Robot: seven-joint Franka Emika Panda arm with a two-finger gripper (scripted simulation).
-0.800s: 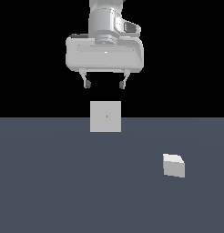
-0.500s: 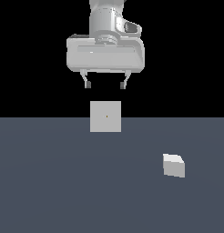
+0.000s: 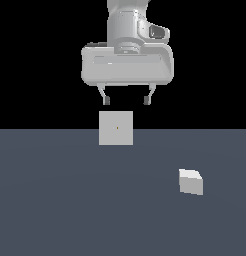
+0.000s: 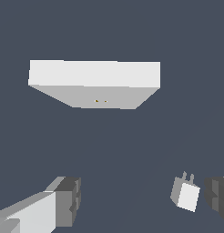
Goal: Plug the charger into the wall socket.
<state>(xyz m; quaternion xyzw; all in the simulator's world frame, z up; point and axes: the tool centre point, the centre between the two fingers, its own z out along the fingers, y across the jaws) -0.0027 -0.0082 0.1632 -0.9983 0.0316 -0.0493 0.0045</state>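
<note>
Exterior view: the gripper (image 3: 125, 100) hangs above the wall socket (image 3: 116, 128), fingers spread and empty. The charger (image 3: 190, 181) lies on the floor (image 3: 60, 200), well apart toward the exterior view's right.

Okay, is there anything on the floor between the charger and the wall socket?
Nothing visible. The charger lies alone on bare floor, apart from the wall socket. The open gripper hangs above the socket, holding nothing.

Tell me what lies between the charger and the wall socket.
Nothing. In the exterior view only bare grey floor separates the charger from the socket; the wrist view shows the same bare stretch.
</note>
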